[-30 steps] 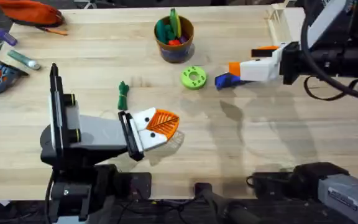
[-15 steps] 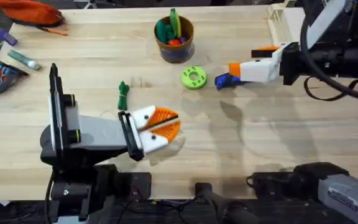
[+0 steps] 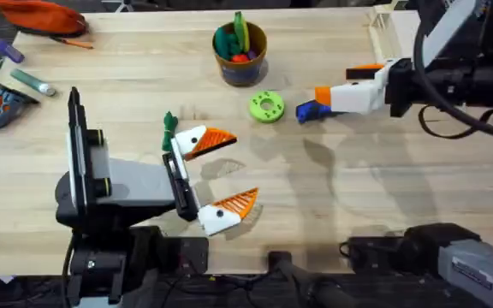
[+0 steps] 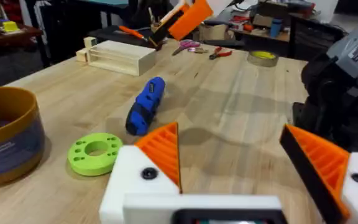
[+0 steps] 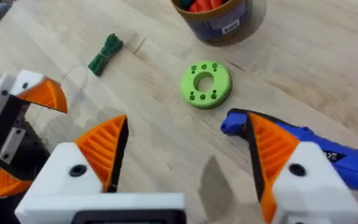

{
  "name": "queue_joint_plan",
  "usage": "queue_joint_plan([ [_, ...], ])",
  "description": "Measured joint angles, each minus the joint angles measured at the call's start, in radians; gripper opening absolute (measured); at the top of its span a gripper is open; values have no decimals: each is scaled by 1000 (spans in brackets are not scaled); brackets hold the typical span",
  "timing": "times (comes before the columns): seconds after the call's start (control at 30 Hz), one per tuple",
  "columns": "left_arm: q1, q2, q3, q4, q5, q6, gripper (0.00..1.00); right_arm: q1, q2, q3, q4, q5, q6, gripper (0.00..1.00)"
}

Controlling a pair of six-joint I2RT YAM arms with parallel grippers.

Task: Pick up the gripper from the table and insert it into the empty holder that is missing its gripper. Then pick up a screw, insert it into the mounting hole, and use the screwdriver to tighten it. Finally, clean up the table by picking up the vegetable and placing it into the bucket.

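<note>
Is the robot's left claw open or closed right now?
Open. The left gripper has its two orange fingertips spread far apart in the overhead view, with bare table between them.

The overhead camera looks down and forward over the whole table point(image 3: 332, 214). Both wrist cameras sit low and close, and all views share the green disc point(image 3: 266, 107) point(image 4: 94, 153) point(image 5: 206, 84).

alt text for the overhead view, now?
Left tool, fingers spread wide, sits low over a wooden table beside a small dark-green vegetable. The right tool reaches in by a blue screwdriver, next to a green disc and a filled bucket.
</note>
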State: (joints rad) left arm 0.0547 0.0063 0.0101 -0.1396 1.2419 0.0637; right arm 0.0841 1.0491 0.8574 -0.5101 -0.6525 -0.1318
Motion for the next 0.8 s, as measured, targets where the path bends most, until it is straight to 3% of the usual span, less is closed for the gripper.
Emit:
queue_joint_plan([
  [0.17,0,0,0,9,-31,3,985,0,0,0,0,0,0,992],
  [0.37,0,0,9,16,-192,-43,985,0,0,0,0,0,0,991],
  [0.5,0,0,93,-150,-324,-44,985,0,0,0,0,0,0,992],
  [0.63,0,18,229,-321,-452,-1,984,0,0,0,0,0,-2,991],
  [0.8,0,166,466,-467,-609,75,985,0,0,0,0,0,-3,992],
])
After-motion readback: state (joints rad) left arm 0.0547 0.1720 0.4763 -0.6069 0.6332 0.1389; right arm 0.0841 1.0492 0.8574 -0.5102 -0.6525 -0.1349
